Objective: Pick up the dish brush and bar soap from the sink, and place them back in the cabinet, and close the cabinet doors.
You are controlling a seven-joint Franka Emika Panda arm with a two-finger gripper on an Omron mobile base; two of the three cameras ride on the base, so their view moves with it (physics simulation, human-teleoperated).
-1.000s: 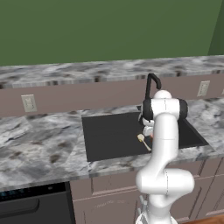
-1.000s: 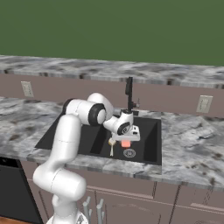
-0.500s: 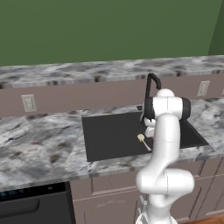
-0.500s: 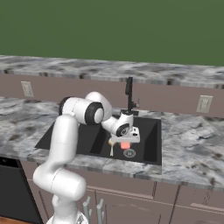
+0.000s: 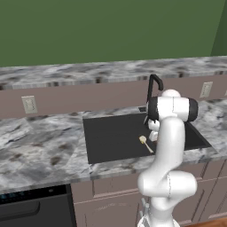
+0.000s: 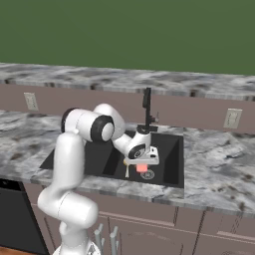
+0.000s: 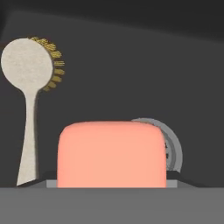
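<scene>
My gripper [image 6: 142, 163] is down inside the black sink [image 5: 111, 133], its jaws shut on the salmon-pink bar soap [image 7: 112, 153]. The soap [image 6: 142, 168] sits flush between the two fingertips, just above the basin floor. The cream dish brush [image 7: 28, 74] lies flat on the sink floor right beside the soap, head away from the hand, bristles to one side. From the left side the dish brush [image 5: 145, 142] shows near the sink's front edge, beside the arm. The cabinet and the cabinet doors are in view below the counter.
The round metal drain [image 7: 173, 151] lies just behind the soap. A slim black faucet [image 5: 153, 86] rises at the sink's back edge, close to the arm's elbow. Marble counter [image 5: 40, 150] spreads to both sides, with wall outlets [image 5: 29, 104] above it.
The hand has eased slightly downward and toward the sink's front, with the soap staying between its fingers. The brush has not moved.
</scene>
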